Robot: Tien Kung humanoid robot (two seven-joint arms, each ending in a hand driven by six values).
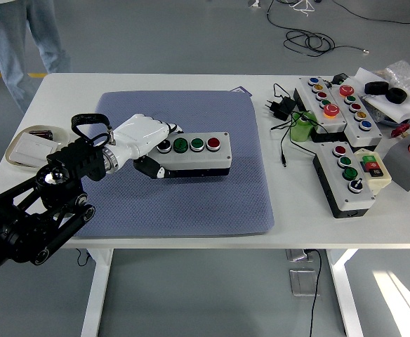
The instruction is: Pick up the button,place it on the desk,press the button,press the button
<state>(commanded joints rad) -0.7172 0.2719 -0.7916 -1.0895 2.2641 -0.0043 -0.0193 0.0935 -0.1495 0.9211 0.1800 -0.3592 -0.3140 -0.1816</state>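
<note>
A white desk (191, 235) carries a blue-grey mat (212, 189) over its left and middle, and within that mat's outline as seen from above, towards its far-left part, the robot's left hand (140, 135) grips the left end of the button box (191, 152), a grey-topped case with four buttons in a row: one dark, two green, one red. The white fingers (164, 129) are curled over the box's top at that end with the thumb below, so the hand is closed around it; the box is about level, though whether its underside is fully down on the mat cannot be told from this height. How near the placing step is to done is therefore unclear too. Next the hand would need to make sure the box is down, let go and draw back without dragging the box, then come down with one fingertip on a single button, pressing straight so the case does not slide. The right arm is out of view. Three more boxes (345, 179) and loose cables (286, 116) crowd the desk's right side, and a small tray (24, 149) sits near its left edge.
</note>
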